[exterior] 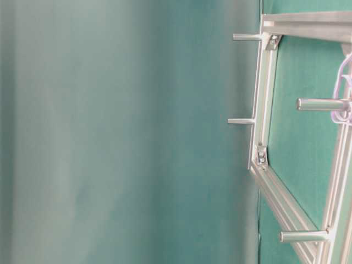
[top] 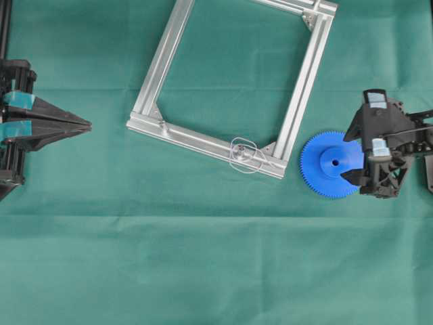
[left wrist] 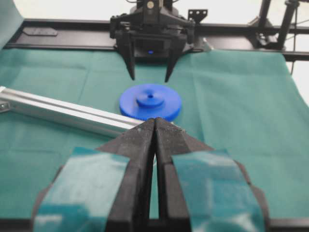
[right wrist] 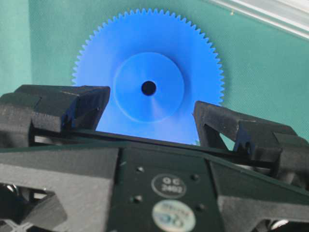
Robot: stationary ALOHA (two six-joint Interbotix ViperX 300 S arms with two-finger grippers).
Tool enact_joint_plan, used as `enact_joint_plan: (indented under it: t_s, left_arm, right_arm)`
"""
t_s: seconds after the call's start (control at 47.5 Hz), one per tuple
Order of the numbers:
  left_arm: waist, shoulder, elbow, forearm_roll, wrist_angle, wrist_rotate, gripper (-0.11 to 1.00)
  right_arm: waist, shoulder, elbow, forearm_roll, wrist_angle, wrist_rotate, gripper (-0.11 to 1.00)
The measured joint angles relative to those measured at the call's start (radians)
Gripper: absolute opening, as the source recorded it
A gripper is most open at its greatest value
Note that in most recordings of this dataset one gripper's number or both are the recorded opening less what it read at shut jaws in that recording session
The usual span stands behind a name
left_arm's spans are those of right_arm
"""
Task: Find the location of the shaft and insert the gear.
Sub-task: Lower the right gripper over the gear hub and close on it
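While the left gripper [top: 86, 124] sits clenched at nine o'clock, the right gripper [top: 351, 157] hangs over the gear [top: 329, 164] at three o'clock, fingers [right wrist: 212, 116] spread wide astride its hub, grasping nothing, shaft [top: 241, 150] near the frame's [top: 295, 108] corner.

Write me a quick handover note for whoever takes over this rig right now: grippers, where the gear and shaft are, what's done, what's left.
Right gripper: jaws wide open, poised over the gear's near edge, holding nothing.
Left gripper: jaws shut, empty, parked at the left side of the cloth.
Gear: lying flat on the green cloth, hub up, just outside the aluminium frame's right rail.
Shaft: upright on the frame's lower rail near the right corner, inside the pale wire loop, bare.
Done: right gripper lined up on the gear.
Left: grasp the gear, lift, carry it to the shaft, seat its centre hole on it.
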Motion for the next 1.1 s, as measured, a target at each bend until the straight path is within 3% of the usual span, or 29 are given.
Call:
enact_joint_plan:
  t_s: [1.096]
  left_arm:
    - [0.002,0.002,-0.002,0.000,0.005,0.000,0.00]
  right_arm:
    - [0.002,0.149,-0.002,0.000,-0.092,0.017,0.91]
